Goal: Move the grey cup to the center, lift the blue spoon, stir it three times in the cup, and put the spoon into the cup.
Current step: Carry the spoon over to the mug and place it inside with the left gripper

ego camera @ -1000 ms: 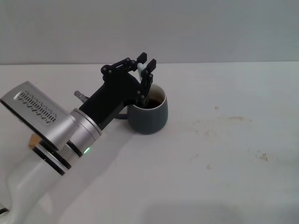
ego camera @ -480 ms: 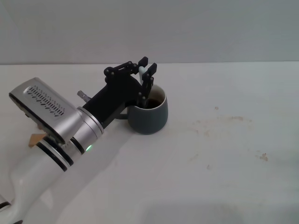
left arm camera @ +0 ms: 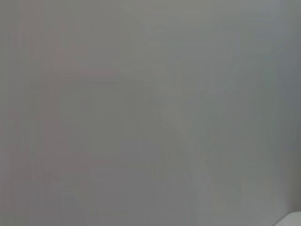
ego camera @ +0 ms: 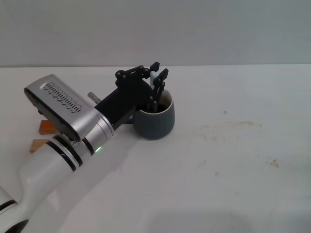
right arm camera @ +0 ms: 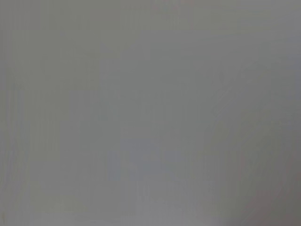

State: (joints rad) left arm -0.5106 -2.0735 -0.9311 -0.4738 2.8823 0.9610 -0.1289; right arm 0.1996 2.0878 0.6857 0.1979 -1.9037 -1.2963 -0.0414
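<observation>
Here one grey cup (ego camera: 155,121), one blue spoon (ego camera: 153,77)

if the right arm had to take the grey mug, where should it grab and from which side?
Best bet is the wall of the rounded dark blue-grey ceramic mug on the robot's right, approached from that side. That flank is bare; the left pincer, holding the pale-blue-handled spoon, crowds the mouth, and the arm hides the handle side.
</observation>
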